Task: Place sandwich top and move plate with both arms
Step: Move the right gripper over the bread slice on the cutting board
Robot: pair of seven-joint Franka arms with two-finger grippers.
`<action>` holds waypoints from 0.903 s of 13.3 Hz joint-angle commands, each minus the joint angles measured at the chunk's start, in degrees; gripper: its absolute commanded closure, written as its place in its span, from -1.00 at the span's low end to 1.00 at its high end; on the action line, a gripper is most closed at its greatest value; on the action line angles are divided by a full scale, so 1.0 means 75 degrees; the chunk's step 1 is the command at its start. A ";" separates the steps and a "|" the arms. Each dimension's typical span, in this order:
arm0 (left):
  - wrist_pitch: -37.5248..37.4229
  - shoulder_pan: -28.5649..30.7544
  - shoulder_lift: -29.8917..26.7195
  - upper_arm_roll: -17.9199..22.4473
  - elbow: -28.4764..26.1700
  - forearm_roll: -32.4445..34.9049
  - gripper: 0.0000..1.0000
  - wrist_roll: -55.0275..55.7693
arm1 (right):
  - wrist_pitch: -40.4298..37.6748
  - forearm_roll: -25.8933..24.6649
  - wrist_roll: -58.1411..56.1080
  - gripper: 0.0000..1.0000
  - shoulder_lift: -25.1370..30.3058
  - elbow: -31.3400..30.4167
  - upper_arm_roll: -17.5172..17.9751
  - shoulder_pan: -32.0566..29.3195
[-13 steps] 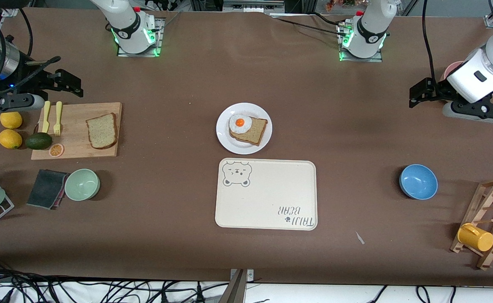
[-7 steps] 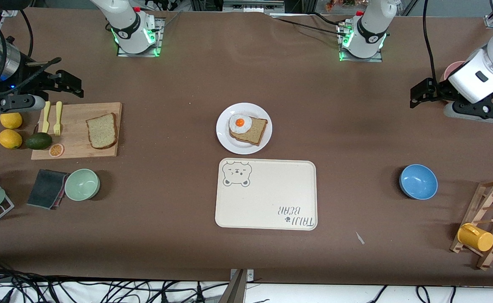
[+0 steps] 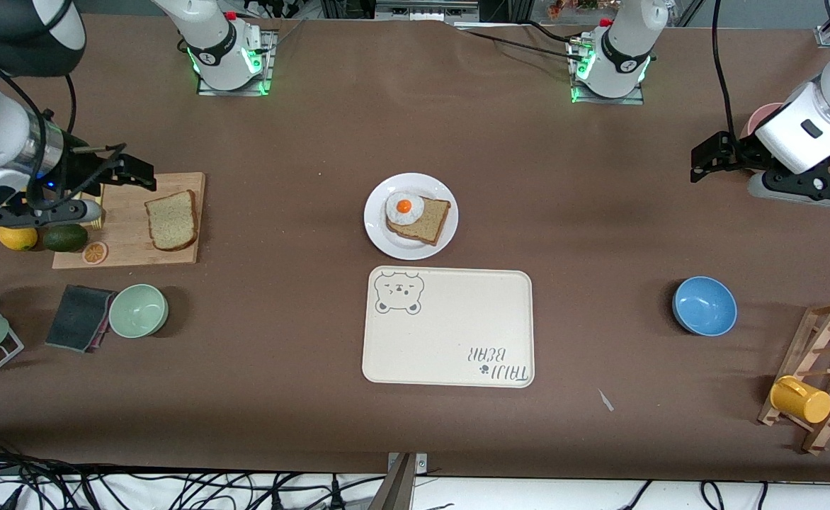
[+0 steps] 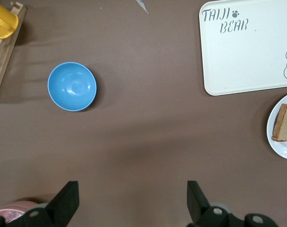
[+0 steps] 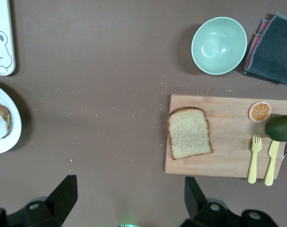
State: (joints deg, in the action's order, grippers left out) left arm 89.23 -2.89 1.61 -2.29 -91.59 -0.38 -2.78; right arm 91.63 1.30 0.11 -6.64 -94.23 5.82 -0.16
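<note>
A robotics lab staged as a kitchen. Two white arms (image 3: 224, 42) are bolted to metal base plates with green lights on a table (image 3: 302, 142) under brown covering. Loose black cables (image 3: 103, 489) trail along its edge. Below the right gripper (image 3: 128, 173) lie a cutting board (image 3: 128, 248), bread (image 3: 171, 219) and toy-like food props.

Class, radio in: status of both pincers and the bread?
Right pincer open, over cutting board. Left pincer open, waiting. Bread slice untouched on board; plate holds egg toast. Nothing blocking.
</note>
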 commanded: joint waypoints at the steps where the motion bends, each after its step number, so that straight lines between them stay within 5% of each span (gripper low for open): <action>1: 0.0033 0.0069 -0.0016 0.0013 0.0048 -0.0114 -1.00 -0.0133 | 0.0413 -0.0242 -0.0050 -1.00 0.0159 -0.0466 0.0033 -0.0048; 12: 0.0021 0.0081 0.0031 0.0001 0.0071 -0.0137 -1.00 -0.0133 | 0.2124 -0.0630 -0.0061 -1.00 0.0006 -0.2060 -0.0154 -0.0095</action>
State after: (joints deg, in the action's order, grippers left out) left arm 89.32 -2.78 1.64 -2.26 -91.58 -0.38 -2.78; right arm 105.21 -2.56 0.10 -7.28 -107.10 4.77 -0.55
